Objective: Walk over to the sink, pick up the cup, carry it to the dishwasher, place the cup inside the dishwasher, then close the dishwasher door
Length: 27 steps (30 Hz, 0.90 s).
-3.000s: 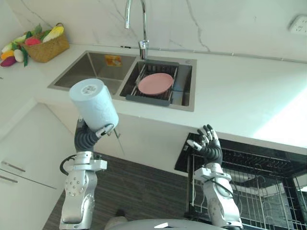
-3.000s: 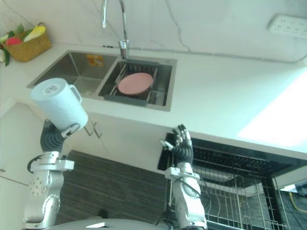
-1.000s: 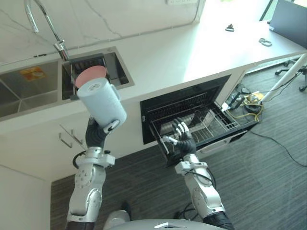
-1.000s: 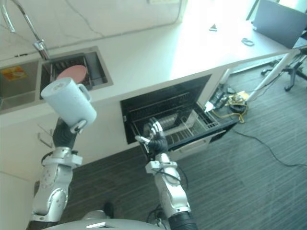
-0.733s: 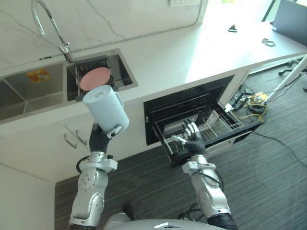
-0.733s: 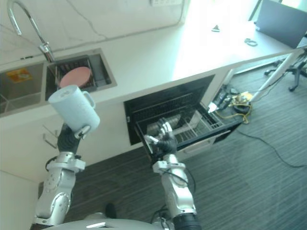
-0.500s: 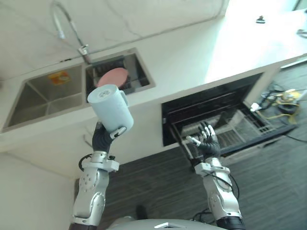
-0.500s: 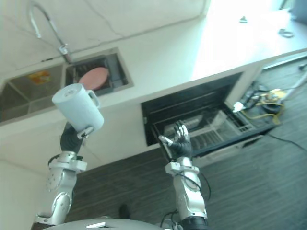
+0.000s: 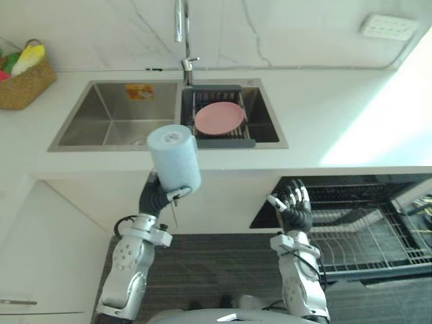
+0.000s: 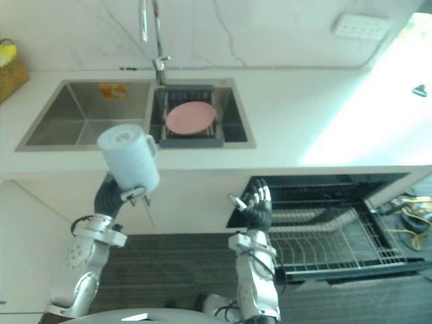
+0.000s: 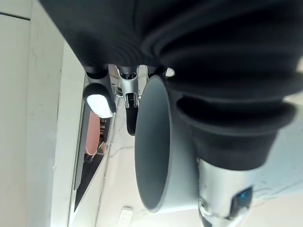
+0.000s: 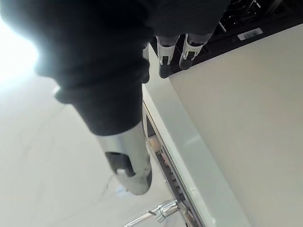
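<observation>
One pale cup (image 9: 174,157) clasped by the left hand (image 9: 164,194), its hollow mouth in the left wrist view, one pink plate (image 9: 219,117), right hand (image 9: 292,208) splayed, empty

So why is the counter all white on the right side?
Left eye view: strong light washes out the counter at its right end. Right eye view: the same bright patch. Right wrist view: a white glow beside the right hand.
</observation>
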Available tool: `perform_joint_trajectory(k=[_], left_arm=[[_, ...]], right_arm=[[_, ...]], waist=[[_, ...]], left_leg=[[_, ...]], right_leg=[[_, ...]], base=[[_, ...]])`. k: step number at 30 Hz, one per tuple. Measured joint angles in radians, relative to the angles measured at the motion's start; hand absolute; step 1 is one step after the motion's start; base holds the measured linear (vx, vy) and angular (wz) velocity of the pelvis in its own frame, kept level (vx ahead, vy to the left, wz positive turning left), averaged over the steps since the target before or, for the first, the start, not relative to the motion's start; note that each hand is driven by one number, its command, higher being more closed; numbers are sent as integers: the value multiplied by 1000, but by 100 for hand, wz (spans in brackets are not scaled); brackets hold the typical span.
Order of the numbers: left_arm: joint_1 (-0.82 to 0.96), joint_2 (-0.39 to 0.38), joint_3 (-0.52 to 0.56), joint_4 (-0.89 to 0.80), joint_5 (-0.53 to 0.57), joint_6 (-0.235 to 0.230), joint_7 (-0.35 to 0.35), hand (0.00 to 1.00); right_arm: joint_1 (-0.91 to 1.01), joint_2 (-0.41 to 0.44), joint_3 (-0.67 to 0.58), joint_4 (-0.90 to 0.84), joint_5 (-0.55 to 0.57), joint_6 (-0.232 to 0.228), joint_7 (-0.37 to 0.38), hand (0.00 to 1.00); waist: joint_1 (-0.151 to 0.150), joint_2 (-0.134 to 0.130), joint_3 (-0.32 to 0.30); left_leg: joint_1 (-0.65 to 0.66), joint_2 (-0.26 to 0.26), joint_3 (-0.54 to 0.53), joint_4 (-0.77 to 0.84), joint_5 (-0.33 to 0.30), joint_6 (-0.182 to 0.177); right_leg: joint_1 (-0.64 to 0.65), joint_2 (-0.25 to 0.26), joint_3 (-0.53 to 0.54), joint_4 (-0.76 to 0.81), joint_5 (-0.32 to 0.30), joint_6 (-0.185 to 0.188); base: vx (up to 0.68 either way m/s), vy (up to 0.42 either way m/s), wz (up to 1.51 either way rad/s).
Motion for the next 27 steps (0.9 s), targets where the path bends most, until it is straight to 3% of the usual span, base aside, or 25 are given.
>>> perform_joint_trajectory(k=[1, 7, 11, 14, 16, 17, 18, 20, 21, 22, 23, 24, 25, 27], left_arm=[[11, -9, -12, -1, 3, -1, -8, 100], [18, -30, -16, -19, 9, -1, -20, 100], [20, -22, -20, -51, 9, -2, -1, 100], [18, -29, -27, -73, 9, -8, 16, 100], [23, -33, -36, -77, 8, -9, 23, 100], [30, -37, -35, -77, 8, -12, 25, 100], [36, -43, -35, -76, 6, -21, 23, 100], [37, -50, -35, -73, 7, -31, 14, 100], [36, -52, -35, -68, 8, -37, 3, 100], [35, -58, -36, -58, 8, -40, -2, 100], [36, -64, -37, -52, 8, -40, 0, 100], [39, -74, -44, -47, 7, -38, 11, 100], [33, -56, -52, -42, 6, -32, 25, 100], [15, -36, -54, -42, 5, -30, 25, 100]], right_arm=[[15, 1, -5, -13, 0, -2, -8, 0], [16, 5, -4, -94, -4, -48, -69, 0], [9, 7, -18, -139, -40, -95, -110, 0], [19, 7, -39, -184, -41, -118, -114, 0], [49, 10, -55, -245, -60, -139, -114, 0], [56, 10, -66, -251, -75, -154, -113, 0], [55, 6, -79, -251, -79, -170, -113, 0], [54, 4, -104, -252, -78, -177, -115, 0], [55, -3, -117, -254, -78, -177, -118, 0], [53, -9, -136, -257, -78, -178, -120, 0], [51, -17, -147, -257, -78, -179, -121, 0], [45, -31, -167, -249, -77, -180, -123, 0], [41, -13, -179, -245, -72, -172, -136, 0], [38, 6, -188, -247, -57, -174, -132, 0]], waist=[[14, 4, 0], [32, 7, -5], [30, 8, -12], [24, 16, -10], [29, 39, -1], [26, 39, -4], [28, 36, -5], [30, 27, -8], [26, 18, -13], [27, 19, -18], [28, 31, -25], [28, 56, -48], [8, 27, -69], [-1, -16, -84]], left_leg=[[2, 8, 10, 29, -26, -28], [-1, 47, 89, 97, -88, -32], [-13, 51, 107, 157, -112, -72], [-169, 82, 172, 514, -123, -131], [-288, 192, 194, 849, -143, -118], [-304, 235, 187, 895, -155, -124], [-303, 277, 172, 860, -165, -126], [-283, 310, 166, 709, -163, -123], [-260, 315, 157, 563, -148, -120], [-215, 307, 137, 395, -87, -136], [-187, 309, 131, 315, -30, -139], [-158, 313, 136, 224, 22, -238], [-132, 264, 163, 184, 33, -212], [-127, 218, 173, 124, 50, -189]], right_leg=[[25, -2, -11, -1, -7, -3], [67, 14, -29, -20, -28, -7], [86, 20, -15, -48, -32, -4], [113, 1, -1, -66, -39, -8], [161, 10, 13, -66, -56, -7], [184, 3, 29, -67, -65, -1], [201, -14, 53, -67, -71, 9], [204, -44, 91, -67, -76, 25], [201, -73, 127, -62, -76, 57], [199, -95, 159, -54, -73, 98], [195, -96, 174, -53, -78, 115], [188, -97, 199, -50, -88, 146], [194, -148, 212, -67, -77, 153], [189, -187, 211, -111, -38, 159]], base=[[179, -22, 38], [128, -26, 8], [65, 8, -5], [13, 17, -8], [54, 94, -28], [109, 95, -54], [147, 127, -62], [157, 183, -63], [221, 275, -68], [226, 295, -69], [277, 443, -70], [294, 440, -41], [290, 429, -26], [169, 241, 5]])
